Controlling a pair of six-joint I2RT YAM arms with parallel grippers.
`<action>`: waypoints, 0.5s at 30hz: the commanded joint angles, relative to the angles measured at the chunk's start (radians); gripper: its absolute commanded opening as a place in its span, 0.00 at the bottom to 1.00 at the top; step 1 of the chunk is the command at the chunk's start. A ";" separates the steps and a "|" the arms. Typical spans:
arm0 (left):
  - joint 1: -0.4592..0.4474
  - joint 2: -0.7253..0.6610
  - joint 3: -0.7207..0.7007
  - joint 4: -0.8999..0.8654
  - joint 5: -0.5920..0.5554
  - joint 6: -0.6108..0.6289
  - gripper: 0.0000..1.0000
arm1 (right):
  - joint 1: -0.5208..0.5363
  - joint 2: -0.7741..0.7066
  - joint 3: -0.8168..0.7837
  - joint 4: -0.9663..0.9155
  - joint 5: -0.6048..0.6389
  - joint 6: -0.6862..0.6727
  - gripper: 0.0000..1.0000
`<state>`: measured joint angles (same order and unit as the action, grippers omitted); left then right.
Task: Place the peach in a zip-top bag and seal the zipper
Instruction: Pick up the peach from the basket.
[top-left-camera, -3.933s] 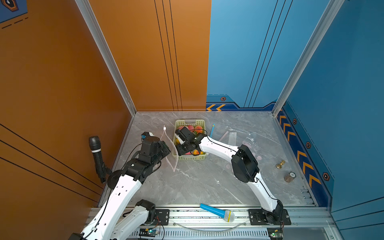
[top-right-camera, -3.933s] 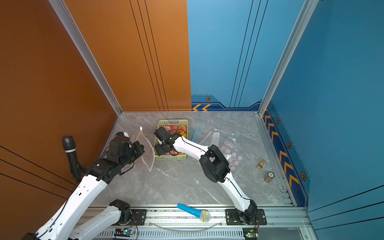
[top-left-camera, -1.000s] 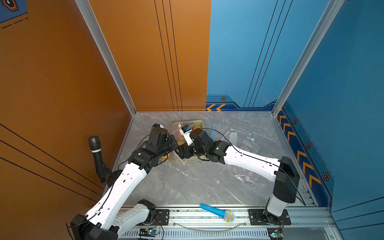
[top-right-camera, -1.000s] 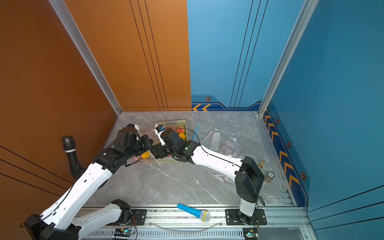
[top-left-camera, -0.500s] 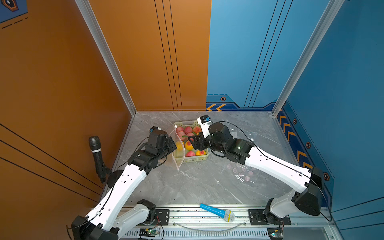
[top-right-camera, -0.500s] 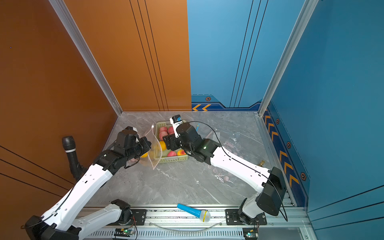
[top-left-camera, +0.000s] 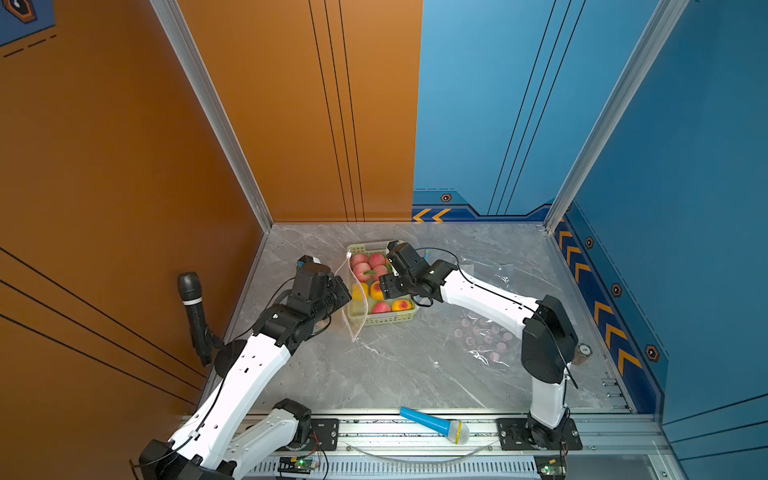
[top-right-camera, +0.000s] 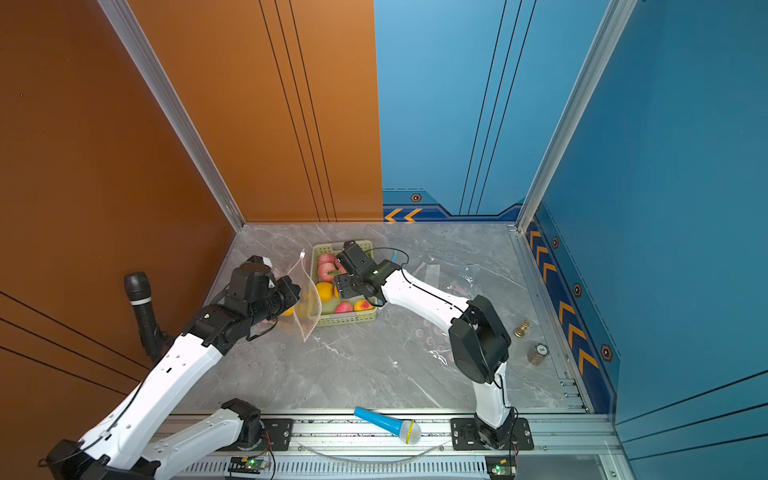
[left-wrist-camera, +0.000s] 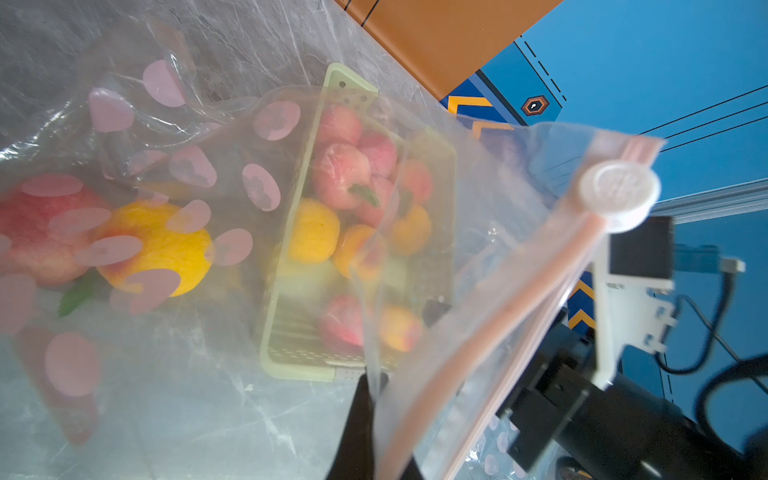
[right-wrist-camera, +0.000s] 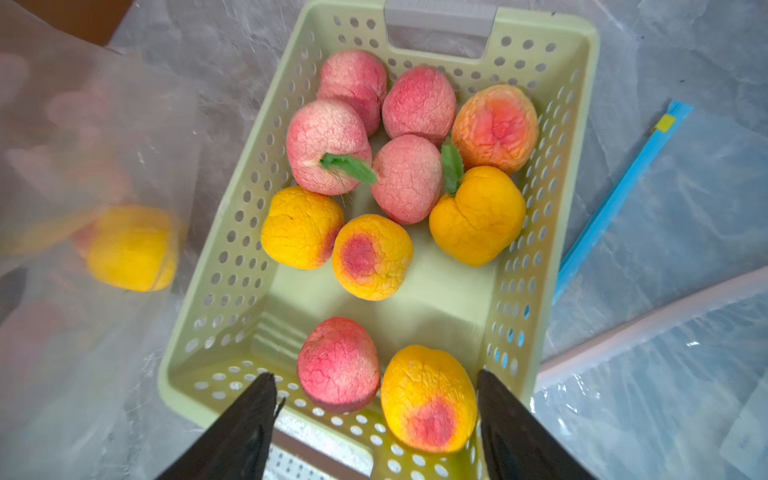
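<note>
A yellow peach (right-wrist-camera: 129, 249) shows through the clear zip-top bag (top-right-camera: 309, 305), just beside the basket (right-wrist-camera: 552, 137), so I think it is inside. The left pincer (left-wrist-camera: 372, 386) pinches the bag's edge tight. The right pincer (right-wrist-camera: 376, 378) is spread wide and holds nothing, over the basket. I think packing another peach comes next: hold the bag steady, take a peach from the basket and put it in the bag. The plastic blurs the peach, so it may lie behind the bag.
</note>
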<state>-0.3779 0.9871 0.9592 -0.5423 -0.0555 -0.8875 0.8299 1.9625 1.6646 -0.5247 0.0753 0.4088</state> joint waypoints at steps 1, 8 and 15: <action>0.013 -0.013 -0.019 0.005 -0.008 -0.007 0.00 | -0.006 0.061 0.059 -0.050 -0.004 -0.021 0.79; 0.013 -0.013 -0.023 0.008 0.000 -0.008 0.00 | -0.016 0.210 0.162 -0.040 -0.018 -0.018 0.79; 0.013 -0.007 -0.023 0.009 0.006 -0.008 0.00 | -0.033 0.286 0.212 -0.014 -0.041 0.006 0.78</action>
<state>-0.3775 0.9859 0.9482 -0.5419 -0.0551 -0.8883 0.8089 2.2326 1.8385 -0.5400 0.0502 0.4015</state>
